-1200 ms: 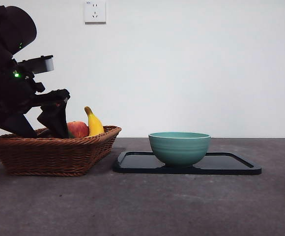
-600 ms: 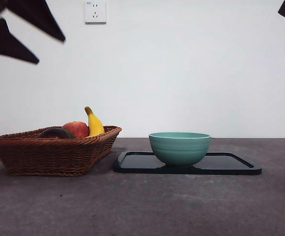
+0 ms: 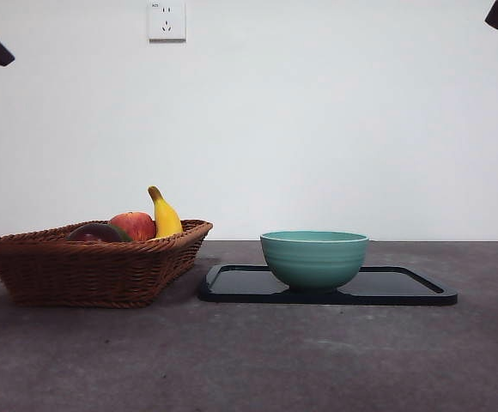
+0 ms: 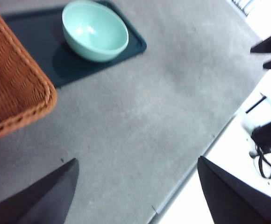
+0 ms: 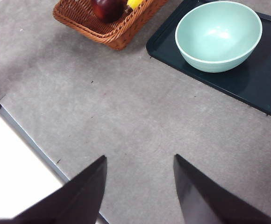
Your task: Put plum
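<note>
Plum [image 3: 96, 233] lies in the basket [image 3: 86, 270] at left, touching the apple [image 3: 134, 226]. Both end effectors, left [image 4: 135, 196] spread wide, right part open, are empty, high above the surface. Judged smooth, slippery, bruisable: grip across its widest middle.

Open table [image 3: 258, 360] before basket [image 3: 86, 270]; bowl [image 3: 313, 257] on tray [image 3: 403, 287] blocks right side.

Woven wicker basket [image 3: 86, 270] (glossy bowl [image 3: 313, 257])

Teal bowl [image 3: 313, 258] on black tray [image 3: 403, 287]; apple [image 3: 134, 226], banana [image 3: 164, 215] in basket [image 3: 77, 270].
</note>
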Motion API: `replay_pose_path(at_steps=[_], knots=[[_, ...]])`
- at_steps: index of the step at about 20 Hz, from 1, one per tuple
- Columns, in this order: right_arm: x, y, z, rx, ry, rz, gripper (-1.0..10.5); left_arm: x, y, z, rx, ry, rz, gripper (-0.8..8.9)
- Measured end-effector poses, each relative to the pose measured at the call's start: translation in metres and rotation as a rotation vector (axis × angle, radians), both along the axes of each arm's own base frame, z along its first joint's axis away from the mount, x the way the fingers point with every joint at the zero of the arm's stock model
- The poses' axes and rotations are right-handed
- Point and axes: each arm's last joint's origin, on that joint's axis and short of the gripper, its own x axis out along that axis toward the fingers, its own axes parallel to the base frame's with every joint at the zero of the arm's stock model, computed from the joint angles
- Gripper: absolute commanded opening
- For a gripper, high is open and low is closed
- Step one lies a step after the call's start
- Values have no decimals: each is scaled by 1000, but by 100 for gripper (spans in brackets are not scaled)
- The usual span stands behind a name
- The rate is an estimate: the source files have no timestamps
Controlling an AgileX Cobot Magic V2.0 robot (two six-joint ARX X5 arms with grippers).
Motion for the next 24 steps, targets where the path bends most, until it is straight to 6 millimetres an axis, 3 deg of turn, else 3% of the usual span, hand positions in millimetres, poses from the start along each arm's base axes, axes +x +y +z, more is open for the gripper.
replay_pose_path(at_steps=[10, 14, 19, 24], knots=[[0, 0, 0, 9, 10, -12, 227, 0, 0, 0, 3, 1, -2, 404], [10, 2, 6, 80, -16, -129, 227, 0, 0, 0, 2, 0, -2, 404], [53, 10, 17, 84, 76, -265, 284, 0, 0, 0, 2, 0, -2, 404], [121, 18, 25, 24, 143, -323, 284, 0, 0, 0, 2, 0, -2, 404]])
